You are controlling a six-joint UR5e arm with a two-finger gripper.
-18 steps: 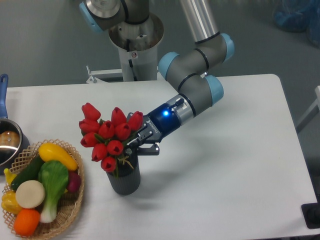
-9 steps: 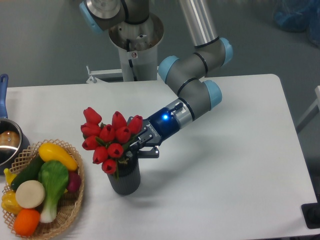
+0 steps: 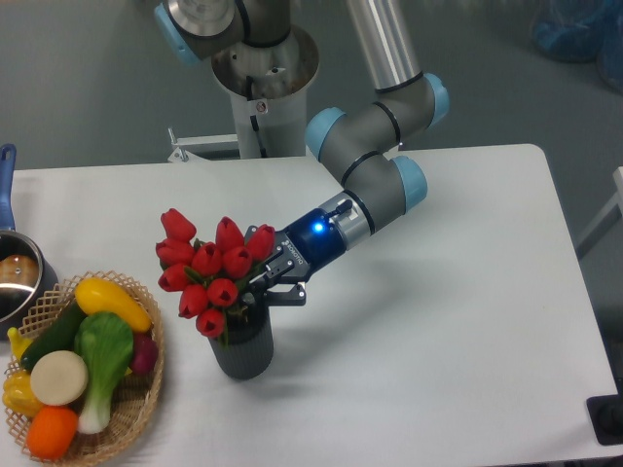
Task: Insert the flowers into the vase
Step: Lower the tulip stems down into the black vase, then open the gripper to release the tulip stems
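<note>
White table (image 3: pixel 438 321), grey floor behind. Gripper (image 3: pixel 263 288) clamped on flowers (image 3: pixel 212 268) (red tulip bunch), stems down inside vase (image 3: pixel 243 348) at near left; wicker basket (image 3: pixel 136 409) of vegetables further left.

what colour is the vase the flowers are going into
Dark grey, seen in the fixed camera view: the vase under the red flowers.

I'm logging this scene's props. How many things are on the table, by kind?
flowers (bunch): 1
vase: 1
wicker basket of vegetables: 1
pot: 1
Total: 4
</note>
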